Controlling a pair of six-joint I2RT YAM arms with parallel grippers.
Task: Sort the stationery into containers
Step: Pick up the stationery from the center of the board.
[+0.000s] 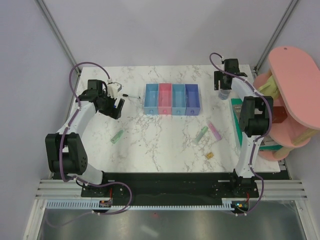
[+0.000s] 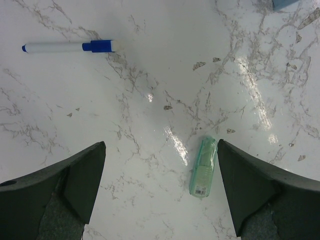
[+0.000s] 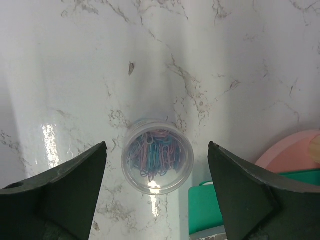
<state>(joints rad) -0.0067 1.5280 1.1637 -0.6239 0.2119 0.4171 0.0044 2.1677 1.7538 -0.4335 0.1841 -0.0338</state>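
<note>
My left gripper (image 1: pixel 113 107) (image 2: pixel 160 150) is open and empty above the table. In its wrist view a pale green bar (image 2: pixel 204 166) lies on the marble just inside the right finger, and a blue-tipped marker (image 2: pixel 67 47) lies farther ahead on the left. My right gripper (image 1: pixel 223 88) (image 3: pixel 157 148) is open over a clear round tub of paper clips (image 3: pixel 157 162), which stands centred between the fingers. The four joined bins (image 1: pixel 172 99) sit at mid-table. A green bar (image 1: pixel 117 136), a second green bar (image 1: pixel 201 133), a pink bar (image 1: pixel 214 131), a tan nub (image 1: pixel 209 155) and the blue-tipped marker lie loose.
A dark green book (image 1: pixel 239 125) lies at the table's right edge, also in the right wrist view (image 3: pixel 207 209). The big pink round-topped shelf (image 1: pixel 292 95) stands beyond it. Frame posts rise at the back corners.
</note>
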